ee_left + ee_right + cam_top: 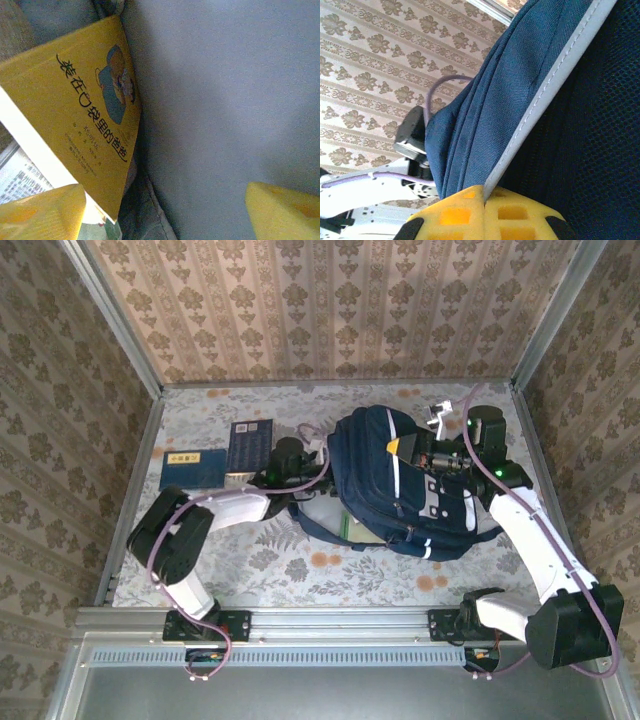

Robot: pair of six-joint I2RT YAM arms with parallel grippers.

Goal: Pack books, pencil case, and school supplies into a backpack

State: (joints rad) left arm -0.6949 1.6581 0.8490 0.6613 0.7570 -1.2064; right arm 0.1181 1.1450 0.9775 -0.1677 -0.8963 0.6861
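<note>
The backpack (375,455) lies flat on the table's far-right half. It is a bulky, rounded shape in navy woven fabric w/ white stripes, grey-white front patches and dark straps trailing off its near-left side. In the R wrist view its weave is seen close up: ribbed blue cloth, a stitched white piped edge, and dark open mesh beside it.

In the L wrist view the orange-yellow book (85,105) is seen tilted. It has a thin, glossy cover w/ black script and a cartoon figure, plus a white page edge, and it leans against smooth grey-blue cloth (225,100).

In the top view the navy book (251,445) w/ its white-mark grid and the blue book (192,469) w/ a yellow label lie flat just beside each other, left of the backpack. A pale green pad (356,531) shows inside the bag's open mouth.

The L gripper (160,215) is spread wide w/ nothing held, and its foam-like yellow pads (42,212) are set well apart. One pad is near the book's lower corner.

The R gripper (484,200) is clamped tight on the backpack's white piped edge, w/ its waffle-pocketed yellow pads (515,220) pressed together.

The table (300,570) is covered in floral-print cloth, and damask-pattern walls (330,310) stand round it.
</note>
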